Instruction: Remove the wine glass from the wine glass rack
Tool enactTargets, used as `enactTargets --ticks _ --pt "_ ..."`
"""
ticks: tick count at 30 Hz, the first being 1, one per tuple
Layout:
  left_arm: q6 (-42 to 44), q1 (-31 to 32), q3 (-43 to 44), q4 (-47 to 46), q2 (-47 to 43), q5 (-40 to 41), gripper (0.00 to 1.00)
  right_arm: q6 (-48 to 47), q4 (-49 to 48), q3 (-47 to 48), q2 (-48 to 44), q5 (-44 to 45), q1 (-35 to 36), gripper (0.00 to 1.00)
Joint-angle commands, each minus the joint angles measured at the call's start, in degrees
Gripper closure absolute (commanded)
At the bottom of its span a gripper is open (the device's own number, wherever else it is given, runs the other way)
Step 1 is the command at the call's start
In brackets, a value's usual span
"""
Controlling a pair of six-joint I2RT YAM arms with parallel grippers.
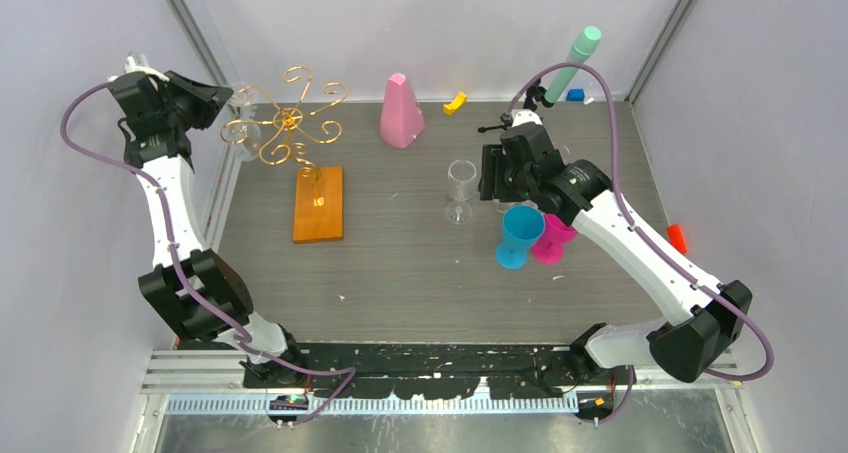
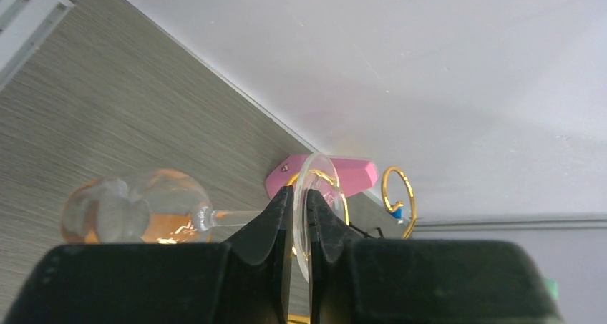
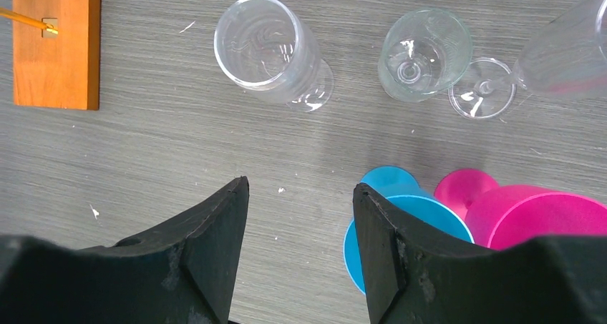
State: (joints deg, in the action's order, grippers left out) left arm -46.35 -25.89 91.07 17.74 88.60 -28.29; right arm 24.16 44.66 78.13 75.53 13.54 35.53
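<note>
- Currently, on my left wrist camera, the wine glass (image 2: 143,213) is clear, with a rounded bowl, thin stem and flat round foot. It hangs upside down, high among the left-hand gold curls of the wine glass rack (image 1: 290,123).
- My left gripper (image 2: 300,201) is clenched on the foot's edge.
- My right gripper (image 3: 300,195) hangs released over the table.
- I count one rack, three more clear glasses (image 3: 268,48), one blue cup (image 3: 422,213) and one pink cup (image 3: 544,217).

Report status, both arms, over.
Left gripper: jaws shut on wine glass foot. Right gripper: jaws open, empty. Glass not yet off wine glass rack; gold curl at the foot.
</note>
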Motion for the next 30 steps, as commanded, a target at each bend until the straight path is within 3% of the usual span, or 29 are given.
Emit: enactTargets --ticks 1,17,30 --pt "-5.8 -0.5 -0.3 -6.4 -1.7 -3.6 1.00 0.7 -3.0 0.1 -1.2 -1.1 0.2 0.39" --pt "-19.8 -0.5 -5.5 -26.2 -1.6 -7.4 1.00 0.9 -3.3 -0.7 -1.5 -1.3 0.2 0.39" --pt "-17.6 -0.5 -2.0 -19.5 -0.4 -14.4 1.00 1.1 -3.3 -0.7 -1.4 -1.3 0.2 0.39"
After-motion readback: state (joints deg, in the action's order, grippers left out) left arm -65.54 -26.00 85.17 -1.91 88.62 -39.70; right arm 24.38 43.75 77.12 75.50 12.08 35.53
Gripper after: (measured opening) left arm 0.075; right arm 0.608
